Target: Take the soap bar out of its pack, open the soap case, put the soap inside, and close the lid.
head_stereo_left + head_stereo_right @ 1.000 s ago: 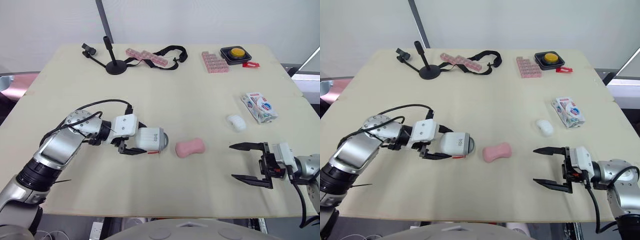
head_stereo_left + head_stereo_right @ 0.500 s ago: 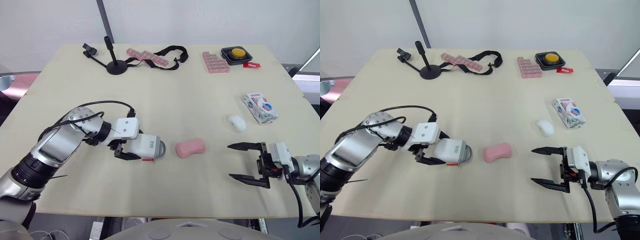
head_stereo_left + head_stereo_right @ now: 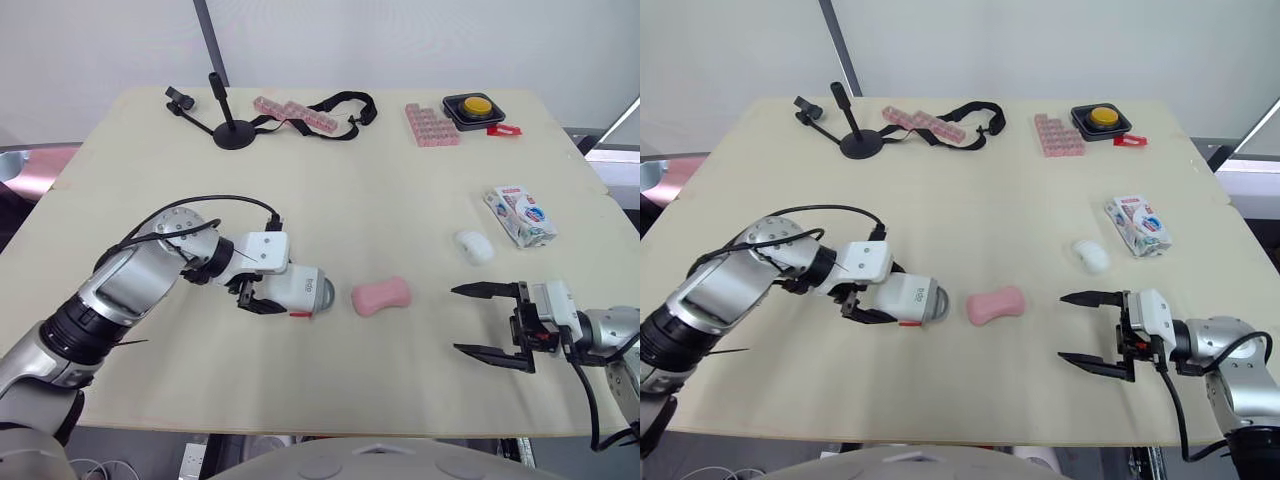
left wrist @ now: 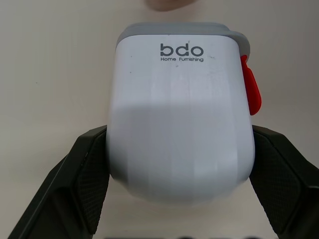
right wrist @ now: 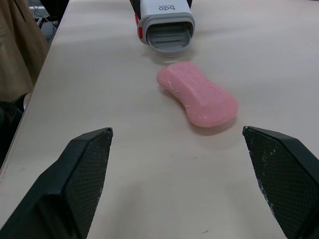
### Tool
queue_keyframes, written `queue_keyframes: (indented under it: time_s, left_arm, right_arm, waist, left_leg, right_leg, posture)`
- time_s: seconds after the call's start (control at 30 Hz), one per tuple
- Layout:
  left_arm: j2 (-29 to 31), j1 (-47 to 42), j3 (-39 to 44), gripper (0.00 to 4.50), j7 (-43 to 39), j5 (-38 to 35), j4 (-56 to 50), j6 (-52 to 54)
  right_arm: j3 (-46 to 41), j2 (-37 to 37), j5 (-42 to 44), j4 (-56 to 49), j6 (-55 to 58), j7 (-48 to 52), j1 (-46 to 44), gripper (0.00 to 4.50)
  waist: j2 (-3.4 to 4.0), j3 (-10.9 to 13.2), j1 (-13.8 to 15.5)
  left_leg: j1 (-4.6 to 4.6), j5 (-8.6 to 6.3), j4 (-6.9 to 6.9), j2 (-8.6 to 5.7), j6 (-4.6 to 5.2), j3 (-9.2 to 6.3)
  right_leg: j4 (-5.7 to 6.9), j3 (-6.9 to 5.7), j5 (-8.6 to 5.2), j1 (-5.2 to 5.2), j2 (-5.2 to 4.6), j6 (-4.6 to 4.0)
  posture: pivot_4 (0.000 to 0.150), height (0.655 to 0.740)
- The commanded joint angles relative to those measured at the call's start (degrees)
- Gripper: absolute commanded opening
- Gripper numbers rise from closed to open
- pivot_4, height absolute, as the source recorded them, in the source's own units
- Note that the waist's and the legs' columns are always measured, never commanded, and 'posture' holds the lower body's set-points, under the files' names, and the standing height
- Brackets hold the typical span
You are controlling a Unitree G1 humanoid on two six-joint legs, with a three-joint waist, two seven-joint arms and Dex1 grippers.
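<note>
The right gripper [image 3: 456,319] hovers spread wide and empty over the front of the table [image 3: 400,180]. The left gripper [image 4: 179,134] is clamped on the white soap case [image 3: 300,289], held on its side. The case's grey mouth, seemingly open, faces the pink soap bar [image 3: 381,296] just beside it. Farther off lie a small white lump [image 3: 473,246] and the soap pack [image 3: 520,214].

Along the far edge of the beige table [image 3: 380,200], from left to right: a small black stand [image 3: 232,136], pink strips [image 3: 295,114] tangled with a black strap [image 3: 345,101], a pink block tray [image 3: 430,124], and a black box with a yellow button [image 3: 474,107] beside a red tab [image 3: 503,129]. A small white lump [image 3: 473,246] lies nearer, on the right.
</note>
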Motion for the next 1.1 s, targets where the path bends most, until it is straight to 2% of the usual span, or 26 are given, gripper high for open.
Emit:
queue_keyframes:
  time_s: [0.03, 0.37, 0.53, 0.7, 1.1]
  left_arm:
    - [-0.19, -1.36, -0.15, 3.46, -0.03, 1.09, -0.74, -0.50]
    - [-0.88, -3.58, -1.79, 3.46, -1.05, 3.73, 0.24, -3.29]
    - [-1.66, -4.90, -2.02, 3.46, -2.17, 2.59, -1.76, 1.61]
    - [-0.93, -4.64, -1.90, 3.46, -3.07, 3.26, -2.54, 1.44]
    - [5.92, -0.97, 0.49, 3.46, -5.82, 2.77, -0.44, -2.60]
  right_arm:
    - [-0.47, -0.55, 0.23, -1.98, -0.03, -0.24, 0.25, 4.46]
    - [-0.24, -0.54, -0.04, -1.98, -0.26, -0.68, 0.69, 4.46]
    - [-0.21, -0.41, -0.28, -1.26, -0.80, -0.56, 0.63, 4.46]
    - [-0.38, -0.39, -0.44, -0.79, -1.26, -0.36, 0.92, 4.46]
    - [-0.05, -0.55, -0.83, 0.12, -1.79, 0.10, 0.59, 4.46]
  waist:
    - [0.00, 0.00, -0.02]
    - [0.00, 0.00, -0.01]
    - [0.00, 0.00, -0.04]
    - [0.00, 0.00, -0.03]
    - [0.00, 0.01, -0.06]
  left_leg:
    - [0.00, 0.00, 0.00, 0.00, 0.00, 0.00]
    - [0.00, 0.00, -0.02, 0.00, 0.00, 0.00]
    - [0.00, 0.00, -0.02, 0.00, 0.00, 0.00]
    - [0.00, 0.00, -0.07, 0.00, 0.00, 0.00]
    - [0.01, 0.00, -0.12, 0.00, -0.01, 0.01]
  right_leg:
    - [0.00, 0.00, 0.00, 0.00, 0.00, 0.00]
    - [-0.03, -0.02, 0.00, 0.02, -0.01, 0.00]
    - [-0.02, -0.03, 0.00, 0.03, -0.01, 0.00]
    - [-0.06, -0.02, 0.00, 0.03, 0.00, 0.00]
    - [-0.11, -0.05, 0.00, 0.03, -0.01, 0.00]
  posture:
    - [0.150, 0.7400]
    - [0.150, 0.7400]
    - [0.150, 0.7400]
    - [0.150, 0.7400]
    - [0.150, 0.7400]
